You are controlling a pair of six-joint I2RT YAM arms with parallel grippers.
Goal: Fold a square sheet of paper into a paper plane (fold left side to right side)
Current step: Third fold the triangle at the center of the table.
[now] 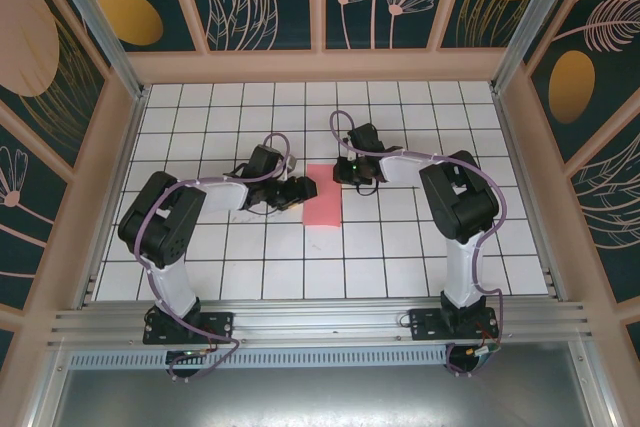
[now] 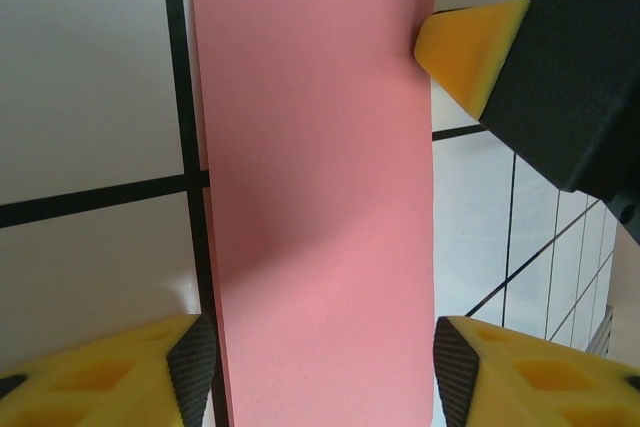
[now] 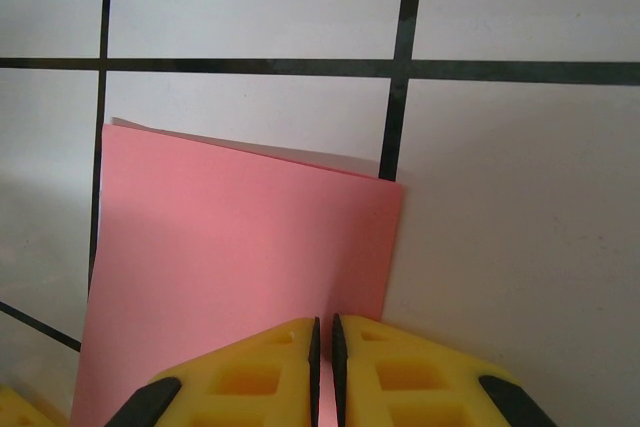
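One smooth pink paper sheet (image 1: 321, 197), folded rectangle, glossy tiles (image 1: 400, 247)

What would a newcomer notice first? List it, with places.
A thin pink-red sheet of paper, folded to a narrow rectangle, lies in the middle of the white grid-tiled table. The left gripper, open, hangs at its left edge; the right gripper, shut, sits at its far right corner.

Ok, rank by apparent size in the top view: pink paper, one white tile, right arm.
1. right arm, though it sits nearer the camera.
2. pink paper, covering more than one tile.
3. white tile.
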